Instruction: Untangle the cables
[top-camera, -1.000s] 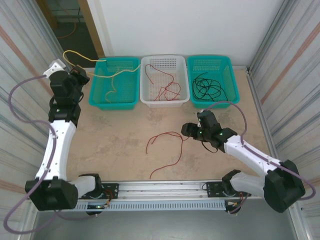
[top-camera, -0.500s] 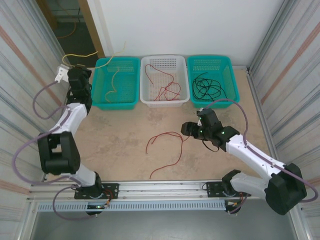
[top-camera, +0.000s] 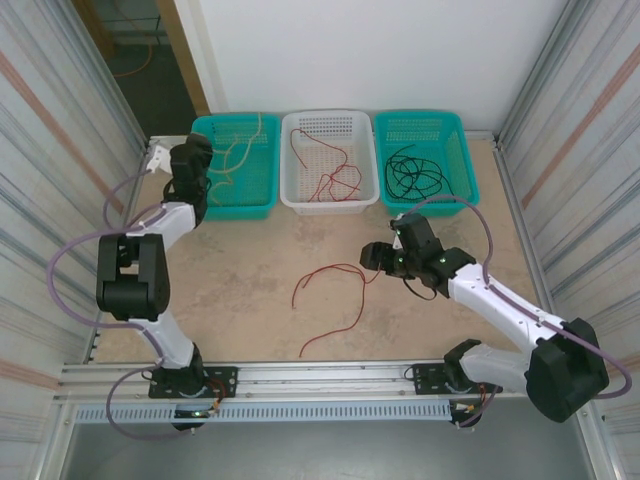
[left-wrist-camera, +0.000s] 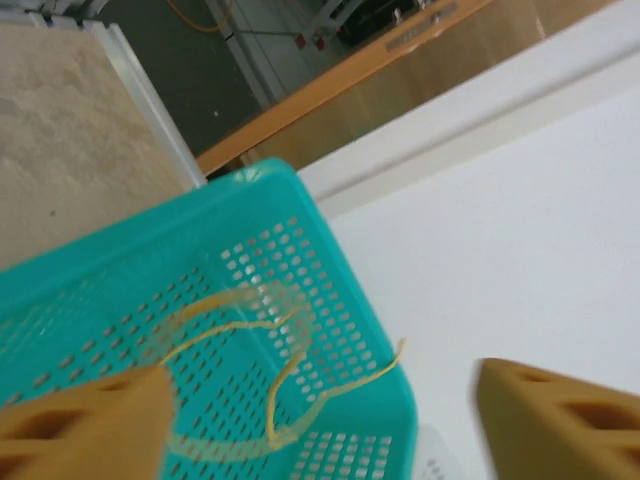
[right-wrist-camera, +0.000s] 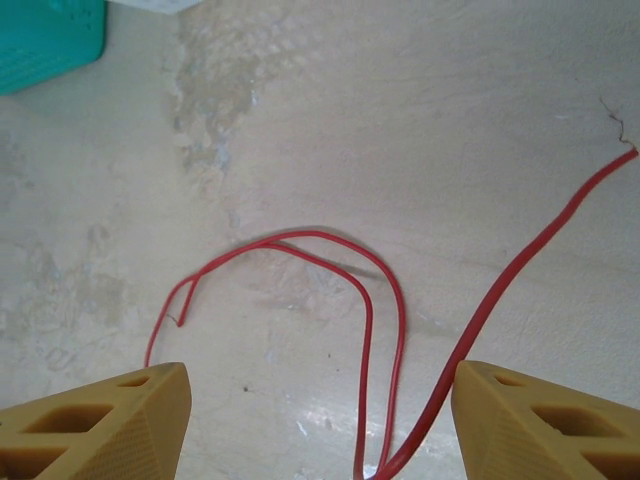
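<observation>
On mottled table (corrugated walls) lies red cable.

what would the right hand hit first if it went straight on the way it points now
The right hand would likely meet the red cable looped on the table just ahead of its fingers, though depth is unclear.

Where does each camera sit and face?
Top external: above and behind, looking down on table, left arm, right arm.
Left wrist: on left arm, facing left teal basket holding a pale yellow cable; left pincer open.
Right wrist: on right arm, looking down at a red cable on table; right pincer open.
Shared: top external shows that cable too.
</observation>
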